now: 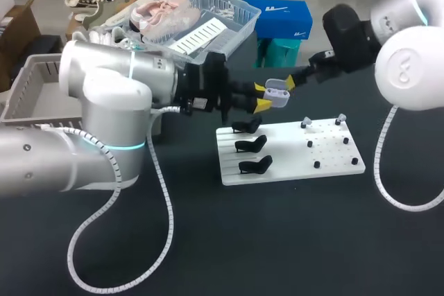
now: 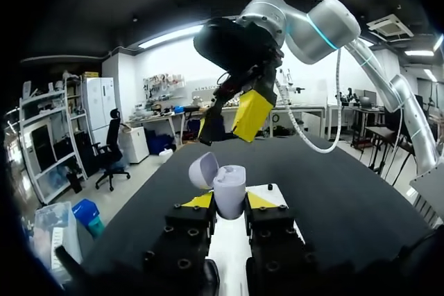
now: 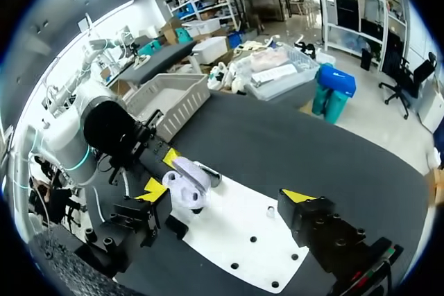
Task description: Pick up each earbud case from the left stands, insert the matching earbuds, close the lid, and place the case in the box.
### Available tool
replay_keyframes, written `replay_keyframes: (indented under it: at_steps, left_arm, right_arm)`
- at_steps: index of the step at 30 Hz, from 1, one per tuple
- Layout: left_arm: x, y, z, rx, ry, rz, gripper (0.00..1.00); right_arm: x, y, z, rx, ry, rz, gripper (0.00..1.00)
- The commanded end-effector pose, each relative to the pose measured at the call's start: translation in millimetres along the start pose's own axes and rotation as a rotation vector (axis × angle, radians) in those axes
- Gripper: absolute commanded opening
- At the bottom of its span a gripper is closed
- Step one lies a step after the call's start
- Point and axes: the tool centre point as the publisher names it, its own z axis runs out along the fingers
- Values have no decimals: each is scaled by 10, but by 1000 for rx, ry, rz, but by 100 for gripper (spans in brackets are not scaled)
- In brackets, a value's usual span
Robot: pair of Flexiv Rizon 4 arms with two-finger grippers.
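My left pincer (image 2: 229, 200) is clamped on the earbud case (image 2: 230, 186), one yellow tip on each side, holding it in the air above the white board (image 1: 333, 161) that lies on the table (image 1: 277, 240). The case's lid (image 2: 202, 170) is swung open. My right pincer (image 3: 226, 193) is spread wide, gripping nothing, just beside the case. Three black stands (image 1: 250, 145) sit along the board's left side. On its right-hand pegs the small pieces (image 1: 306, 124) are probably earbuds, though I can't be sure

Right tool (image 2: 229, 123) crowds case (image 2: 229, 188) — stands (image 1: 253, 145) below; table (image 1: 277, 240) open nr board (image 1: 333, 163).
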Motion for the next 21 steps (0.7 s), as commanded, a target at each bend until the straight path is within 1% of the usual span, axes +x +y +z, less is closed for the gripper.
replay_keyframes:
  at_steps: [1, 4, 8, 12, 16, 21]
  left_arm:
    - [35, -3, 21, -71, -80, 23, 0]
    - [4, -10, 52, -107, -129, 59, 0]
    - [-33, -53, 119, -143, -129, 100, 0]
    - [-70, -89, 124, -149, -159, 103, 0]
    - [-104, -189, 90, -160, -169, 108, 0]
    - [-102, -330, 24, -168, -169, 105, 0]
  right_arm:
    - [190, 60, -203, 70, -45, 20, 100]
    - [272, 9, -311, 83, -66, 44, 100]
    - [378, -55, -430, 127, -92, 73, 100]
    - [509, -140, -513, 154, -104, 112, 100]
    - [636, -250, -565, 169, -112, 148, 100]
    - [729, -331, -594, 183, -109, 171, 100]
